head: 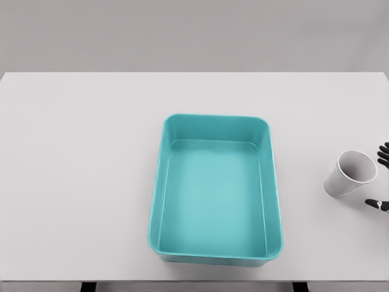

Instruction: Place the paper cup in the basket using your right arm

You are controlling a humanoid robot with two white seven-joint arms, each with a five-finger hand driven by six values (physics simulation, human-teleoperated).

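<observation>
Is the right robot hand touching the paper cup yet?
Apart. The head view shows bare table between the paper cup and the dark fingertips of the right robot hand at the picture's edge.

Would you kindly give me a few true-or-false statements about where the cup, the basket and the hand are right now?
1. The paper cup lies inside the basket. False: it stands on the table, right of the basket.
2. The basket is teal and holds nothing. True.
3. The right hand grasps the cup. False: its dark fingertips show beside the cup, spread, at the right edge.
4. The left arm is out of view. True.
</observation>
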